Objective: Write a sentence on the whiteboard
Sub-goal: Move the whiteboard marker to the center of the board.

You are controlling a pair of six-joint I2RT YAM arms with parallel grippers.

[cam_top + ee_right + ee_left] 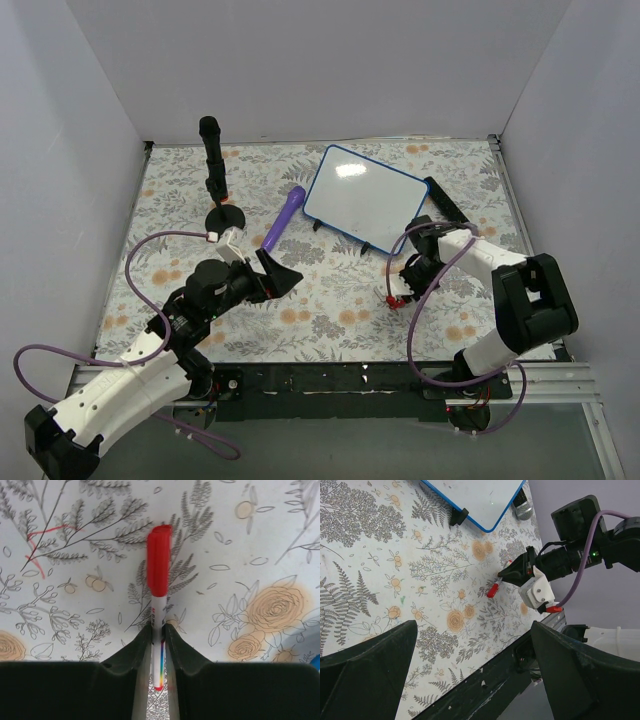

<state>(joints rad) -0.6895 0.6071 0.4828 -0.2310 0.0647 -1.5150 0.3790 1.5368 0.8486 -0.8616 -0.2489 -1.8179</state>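
Small rectangular glossy whiteboard (365, 195), rounded corners, thin blue rim, lies on the floral-print desk (330, 320) toward the back right, turned so its long sides run diagonally. It sits on small black feet (457, 516). The face reads plain white with a glare patch in the top view; fine marks not resolvable there. Left wrist view only catches the board's near corner, the rest is cut off at the frame top. Right end effector (159, 630) is just off the board's near corner, jaws pinched on a white-barrelled marker with a red cap (159, 570). The cap is on, so the tip is hidden, and the barrel's tail disappears between the fingers. Left end effector (472, 630) stands wide with nothing in it, well off the board's near-left side. A purple cylinder (284, 218) lies just beside the board's left corner. A black post on a round base (212, 160) stands further left of the board. A long black object (445, 203) lies along the board's right end; can't tell what it is. Thin red scribbles (40, 545) show on the desk print near the marker. Bare desk runs from the board's near long side to the black rail at the front. The gap between the board and the right wall is wide.
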